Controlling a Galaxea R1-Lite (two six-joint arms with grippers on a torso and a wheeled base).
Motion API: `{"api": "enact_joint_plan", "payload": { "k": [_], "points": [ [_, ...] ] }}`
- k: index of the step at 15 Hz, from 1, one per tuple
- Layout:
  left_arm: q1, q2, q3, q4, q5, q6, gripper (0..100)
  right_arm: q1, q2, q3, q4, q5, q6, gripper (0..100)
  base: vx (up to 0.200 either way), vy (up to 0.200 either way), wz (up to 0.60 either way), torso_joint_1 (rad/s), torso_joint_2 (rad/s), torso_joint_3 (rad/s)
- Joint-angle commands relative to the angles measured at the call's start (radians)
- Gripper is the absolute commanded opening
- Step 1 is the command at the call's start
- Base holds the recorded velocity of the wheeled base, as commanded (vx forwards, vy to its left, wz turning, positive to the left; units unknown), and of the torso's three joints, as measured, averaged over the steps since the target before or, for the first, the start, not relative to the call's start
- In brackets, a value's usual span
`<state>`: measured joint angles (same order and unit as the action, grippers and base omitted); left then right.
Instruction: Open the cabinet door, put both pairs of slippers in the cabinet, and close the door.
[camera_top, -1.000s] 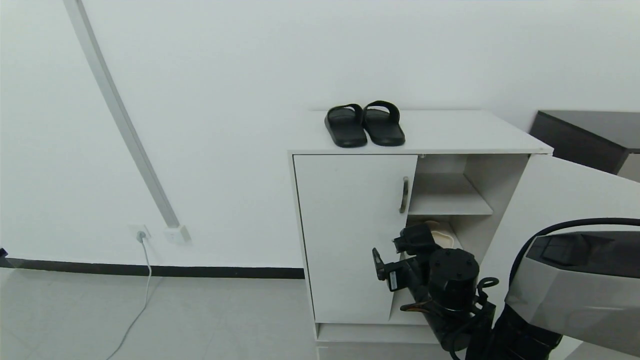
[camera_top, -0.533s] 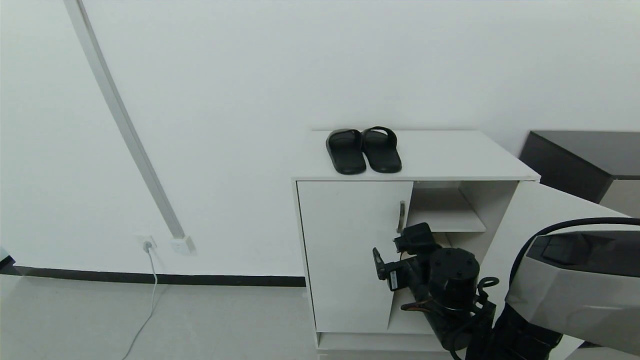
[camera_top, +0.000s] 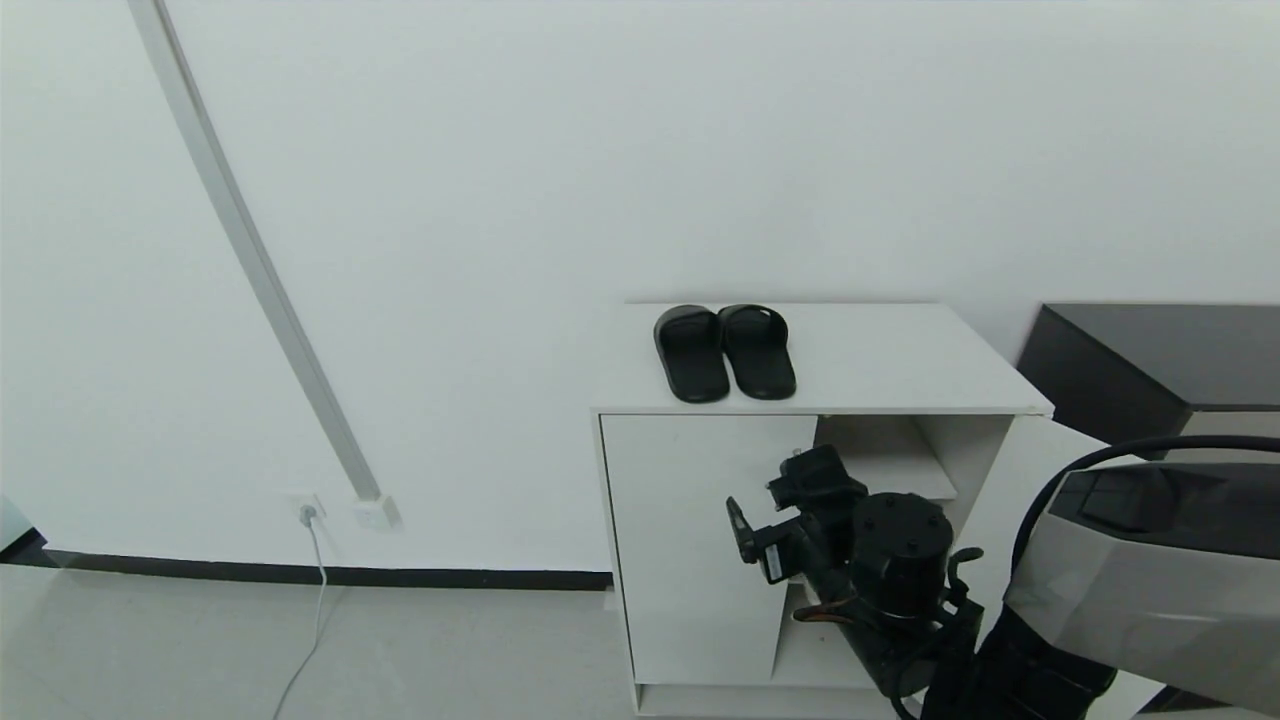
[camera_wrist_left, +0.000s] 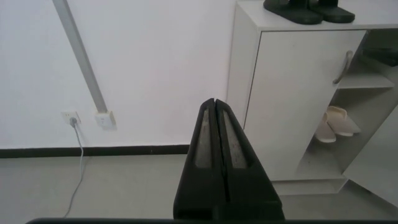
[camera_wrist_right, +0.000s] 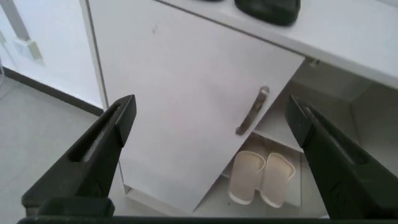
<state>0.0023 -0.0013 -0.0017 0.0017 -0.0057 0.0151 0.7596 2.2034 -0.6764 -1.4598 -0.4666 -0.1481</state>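
A black pair of slippers (camera_top: 725, 352) lies side by side on top of the white cabinet (camera_top: 900, 370). A beige pair of slippers (camera_wrist_right: 261, 177) rests on a lower shelf in the right compartment, also seen from the left wrist as the beige pair (camera_wrist_left: 336, 122). The cabinet's left door (camera_top: 690, 540) is closed; its right door (camera_top: 1035, 480) is swung open. My right gripper (camera_wrist_right: 211, 106) hangs open and empty in front of the left door's handle (camera_wrist_right: 253, 111), apart from it. My left gripper (camera_wrist_left: 214, 118) is shut and empty, well back from the cabinet.
A dark cabinet (camera_top: 1150, 360) stands right of the white one. A wall socket with a cable (camera_top: 310, 512) and a slanted grey conduit (camera_top: 250, 250) are on the wall at left. Open floor (camera_top: 300, 650) lies left of the cabinet.
The head camera has shifted, so the cabinet sits lower and smaller in the picture. My right arm now covers the beige slippers there. The slippers and doors have not moved.
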Motion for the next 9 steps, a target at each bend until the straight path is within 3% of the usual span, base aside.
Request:
{"api": "enact_joint_plan", "payload": {
  "k": [1,3,4,6,9],
  "points": [
    [0.002,0.001,0.0,0.0,0.0,0.0,0,0.003,-0.065,-0.126,0.223,0.0,0.082,100,0.0,0.0,0.0,0.256,-0.58,-0.33],
    [0.001,0.001,0.0,0.0,0.0,0.0,0,0.012,-0.152,-0.224,0.481,0.002,0.185,100,0.0,0.0,0.0,0.1,-0.23,-0.117],
    [0.001,0.001,0.0,0.0,0.0,0.0,0,0.012,-0.168,-0.256,0.544,0.0,0.206,100,0.0,0.0,0.0,0.0,0.0,0.0],
    [0.001,0.001,0.0,0.0,0.0,0.0,0,0.017,-0.191,-0.423,0.776,-0.04,0.295,100,0.0,0.0,0.0,0.0,0.0,0.0],
    [0.001,0.001,0.0,0.0,-0.002,0.002,0,0.018,-0.171,-0.473,0.835,-0.087,0.332,100,0.0,0.0,0.0,0.0,0.0,0.0]
  ]
}}
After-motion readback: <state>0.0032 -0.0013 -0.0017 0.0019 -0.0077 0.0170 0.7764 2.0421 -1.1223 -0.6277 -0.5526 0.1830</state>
